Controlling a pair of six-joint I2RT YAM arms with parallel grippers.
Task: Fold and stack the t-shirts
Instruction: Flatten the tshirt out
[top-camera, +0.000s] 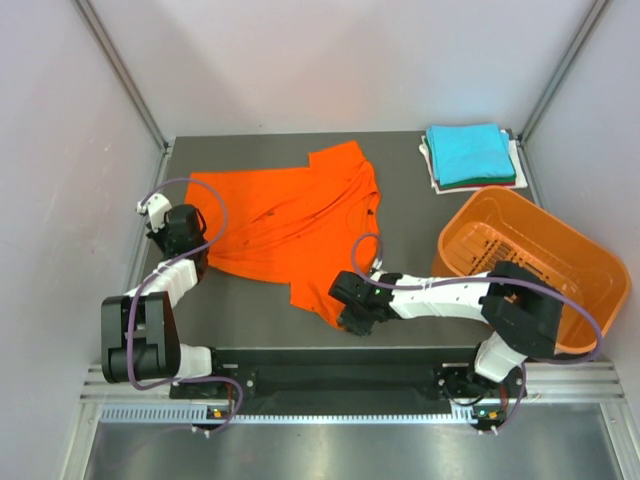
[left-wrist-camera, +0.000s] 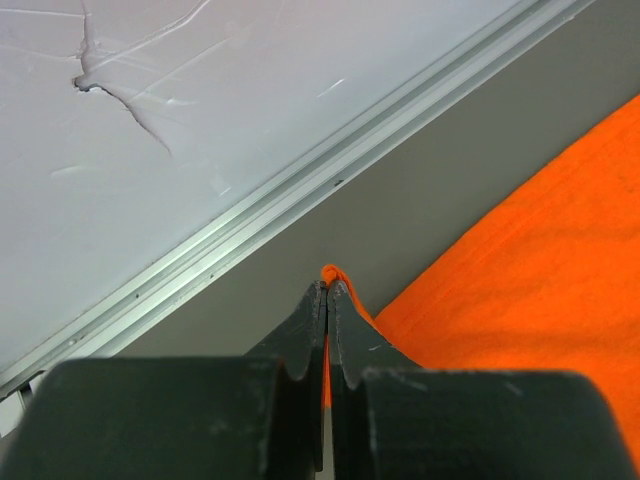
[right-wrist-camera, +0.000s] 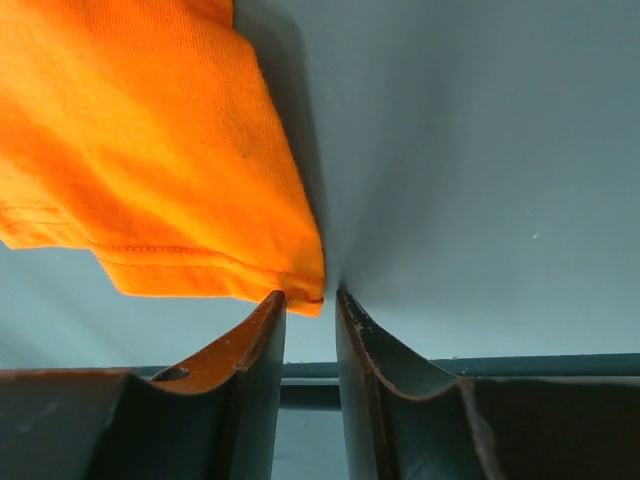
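Note:
A bright orange t-shirt (top-camera: 290, 215) lies spread and wrinkled across the middle of the table. My left gripper (top-camera: 190, 237) is at its left edge. In the left wrist view that gripper (left-wrist-camera: 328, 290) is shut on a pinch of the orange cloth (left-wrist-camera: 530, 270), and a small fold pokes out past the tips. My right gripper (top-camera: 352, 305) is low at the shirt's near corner. Its jaws (right-wrist-camera: 311, 297) stand a narrow gap apart, and the hemmed corner of the shirt (right-wrist-camera: 150, 150) sits right at the mouth of the gap, not clamped. A turquoise folded t-shirt (top-camera: 469, 152) tops a stack at the back right.
A rigid orange slotted basket (top-camera: 560, 240) stands at the right, close to the right arm. White and dark folded edges (top-camera: 432, 175) show under the turquoise shirt. An aluminium rail (left-wrist-camera: 260, 205) and a white wall border the table on the left.

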